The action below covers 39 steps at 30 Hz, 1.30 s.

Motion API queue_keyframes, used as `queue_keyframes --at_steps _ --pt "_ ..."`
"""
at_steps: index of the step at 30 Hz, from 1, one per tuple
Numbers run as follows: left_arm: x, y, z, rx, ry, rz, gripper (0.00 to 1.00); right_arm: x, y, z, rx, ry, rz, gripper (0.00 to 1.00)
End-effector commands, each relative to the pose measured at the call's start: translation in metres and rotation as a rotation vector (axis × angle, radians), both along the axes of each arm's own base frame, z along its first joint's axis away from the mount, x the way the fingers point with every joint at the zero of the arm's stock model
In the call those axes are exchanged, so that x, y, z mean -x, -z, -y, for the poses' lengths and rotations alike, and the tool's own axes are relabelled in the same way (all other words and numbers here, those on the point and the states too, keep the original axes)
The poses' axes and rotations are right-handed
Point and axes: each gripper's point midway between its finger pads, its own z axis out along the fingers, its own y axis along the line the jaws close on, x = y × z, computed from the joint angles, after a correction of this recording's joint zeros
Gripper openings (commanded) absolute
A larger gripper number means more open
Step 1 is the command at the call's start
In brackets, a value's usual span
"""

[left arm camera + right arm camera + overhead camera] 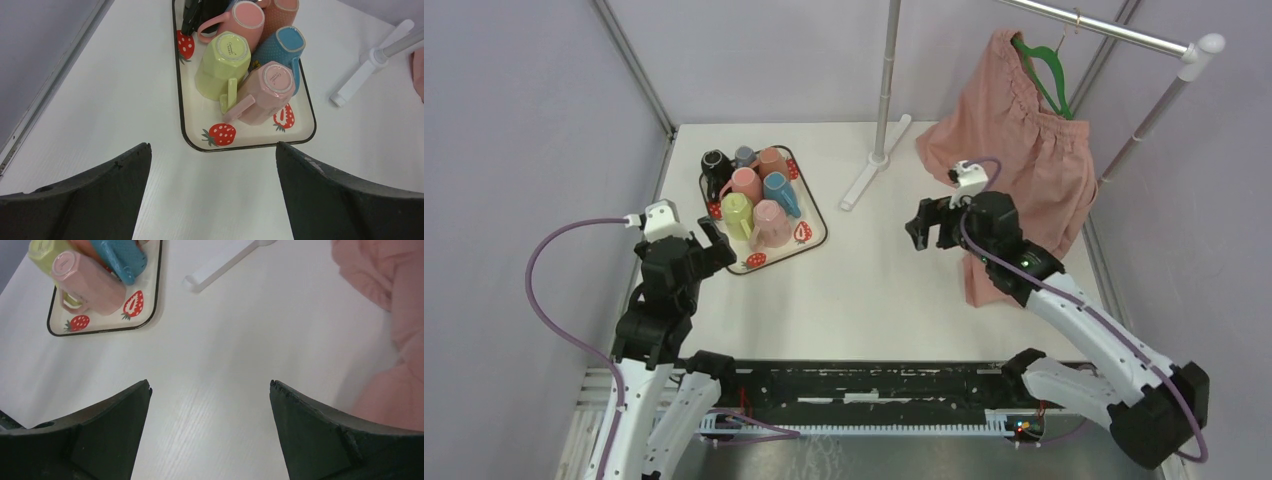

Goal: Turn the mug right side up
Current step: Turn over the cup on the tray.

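Gaping wide with nothing between its jaws, the left gripper hangs just off the near end of the strawberry-printed tray, well above the white table. In its wrist view the two dark fingers frame that end of the tray, clear of the rim.

On the tray the mugs stand crowded together. Nearest the gripper, a yellow-green mug and a pale pink mug sit bottom up with their stamped bases showing. They are side by side and touching, and their handles point toward the tray's near end and meet there. Behind them, toward the tray's far end, a blue mug, a deeper pink mug and a salmon mug are packed against one another. A black mug and a grey-blue mug fill the far end. I cannot tell whether those last two are upright or inverted.

The right gripper is likewise spread and empty, hovering over bare table well to the right of the tray. Just right of the tray's far end lies the white foot of a clothes rack, its pole rising from it. Farther right of the tray, a pink garment hangs from a green hanger on the rack's rail, its lower part reaching the table beside the right arm.
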Motion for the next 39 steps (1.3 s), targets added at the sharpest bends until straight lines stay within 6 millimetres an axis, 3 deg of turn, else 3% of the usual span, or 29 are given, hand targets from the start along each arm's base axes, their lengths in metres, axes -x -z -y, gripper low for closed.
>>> queue_keyframes --at_steps 1,7,10,17,24,39 --pt "-0.003 -0.006 -0.003 0.025 -0.038 0.037 1.0 -0.013 -0.014 -0.044 -0.018 0.023 0.037 0.96" --pt "-0.003 -0.006 -0.003 0.025 -0.038 0.039 1.0 -0.014 -0.003 -0.14 0.005 -0.062 0.02 0.96" --pt "-0.002 -0.008 -0.003 0.027 -0.038 0.048 1.0 -0.024 0.008 -0.181 0.032 -0.155 -0.002 0.92" --pt "-0.003 -0.006 -0.003 0.026 -0.034 0.043 1.0 -0.063 0.033 -0.24 0.242 -0.33 0.018 0.87" --pt "-0.003 -0.006 -0.004 0.025 -0.041 0.042 1.0 -0.088 0.054 -0.266 0.286 -0.384 0.051 0.88" --pt "-0.005 -0.004 -0.004 0.023 -0.041 0.031 1.0 -0.124 0.1 -0.283 0.291 -0.426 0.027 0.79"
